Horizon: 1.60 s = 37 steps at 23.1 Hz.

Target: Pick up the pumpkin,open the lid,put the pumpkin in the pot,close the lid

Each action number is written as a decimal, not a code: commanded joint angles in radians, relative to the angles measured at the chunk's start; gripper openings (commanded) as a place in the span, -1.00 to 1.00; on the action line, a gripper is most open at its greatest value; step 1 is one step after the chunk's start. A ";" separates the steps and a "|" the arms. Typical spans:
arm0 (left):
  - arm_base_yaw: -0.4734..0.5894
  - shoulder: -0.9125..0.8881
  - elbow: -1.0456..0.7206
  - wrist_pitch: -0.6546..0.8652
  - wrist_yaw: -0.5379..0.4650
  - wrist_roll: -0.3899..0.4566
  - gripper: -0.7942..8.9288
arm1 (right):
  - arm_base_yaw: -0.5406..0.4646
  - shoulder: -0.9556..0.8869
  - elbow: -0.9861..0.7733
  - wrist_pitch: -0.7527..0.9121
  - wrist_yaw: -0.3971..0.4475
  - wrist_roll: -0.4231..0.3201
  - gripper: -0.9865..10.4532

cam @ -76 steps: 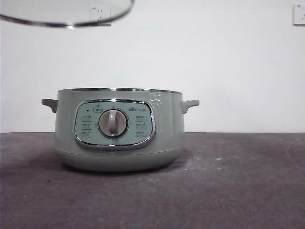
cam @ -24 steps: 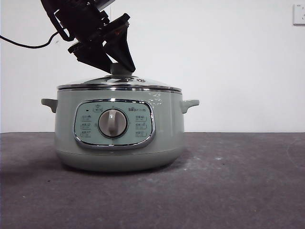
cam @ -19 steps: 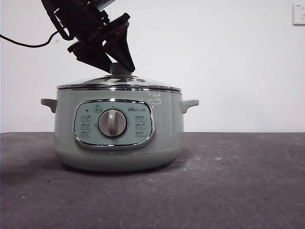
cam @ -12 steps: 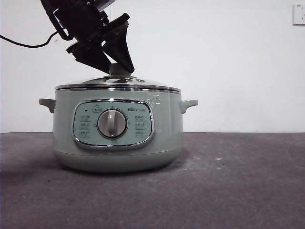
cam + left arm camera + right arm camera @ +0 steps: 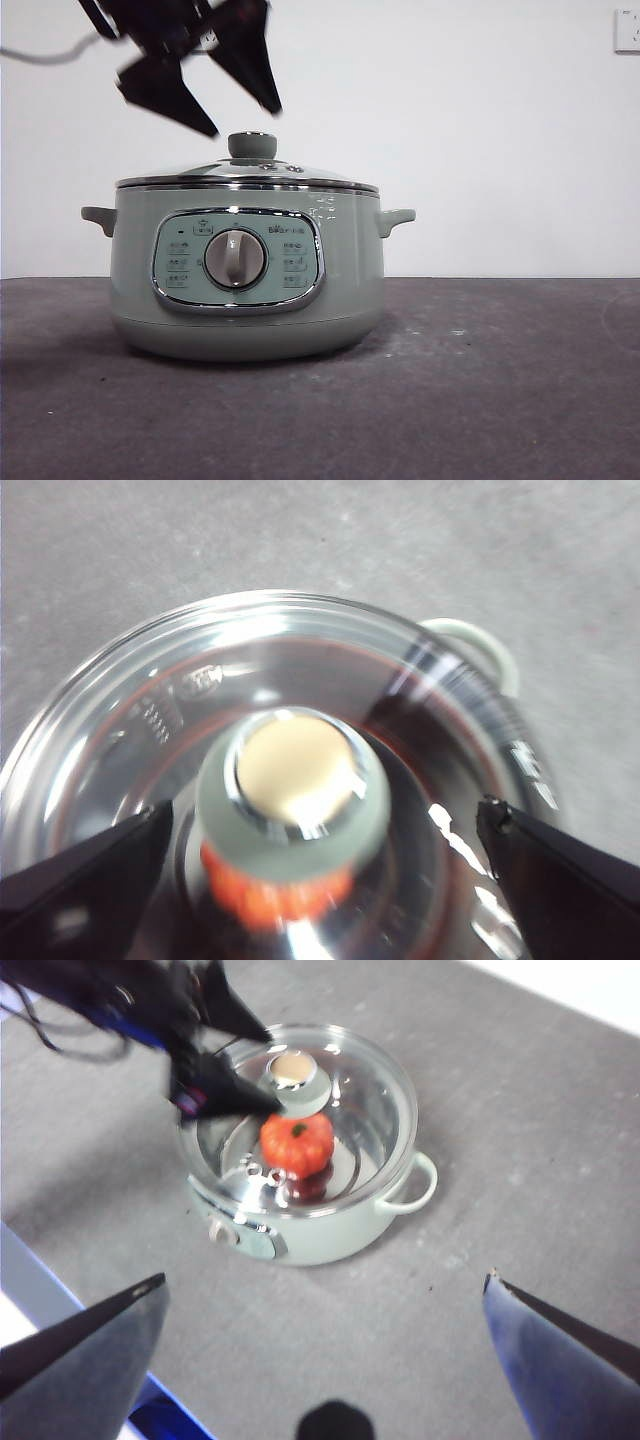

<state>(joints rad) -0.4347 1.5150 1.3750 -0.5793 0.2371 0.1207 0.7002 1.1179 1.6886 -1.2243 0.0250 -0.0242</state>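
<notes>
Two spread fingers (image 5: 238,118) above lid (image 5: 247,176), clear

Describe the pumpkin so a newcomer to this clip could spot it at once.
Find the green pot on the grey table. Look down through its glass lid: the pumpkin sits inside, beneath the lid's knob. It is the only orange-red thing there, ribbed, with a green stem.
</notes>
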 commanded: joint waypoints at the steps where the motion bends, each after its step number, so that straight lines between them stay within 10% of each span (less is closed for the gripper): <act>1: -0.003 -0.068 0.048 -0.121 0.003 0.003 0.26 | 0.001 0.001 0.001 -0.027 -0.023 0.009 0.32; 7: -0.003 -0.224 0.183 -0.501 0.136 0.003 0.20 | 0.001 0.001 0.001 -0.133 -0.220 0.008 0.11; 11: -0.003 -0.304 0.204 -0.607 0.138 0.005 -0.88 | 0.001 0.001 0.001 -0.145 -0.290 0.008 -0.33; 13: -0.003 -0.327 0.204 -0.637 0.137 0.005 -0.85 | 0.001 0.001 0.001 -0.145 -0.288 0.002 -0.86; 37: -0.003 -0.337 0.204 -0.666 0.133 0.004 -0.85 | 0.001 -0.012 0.001 -0.142 -0.281 0.000 -0.83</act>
<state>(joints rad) -0.4351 1.1782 1.5806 -1.2491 0.3698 0.1200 0.7002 1.1091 1.6886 -1.3533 -0.2584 -0.0227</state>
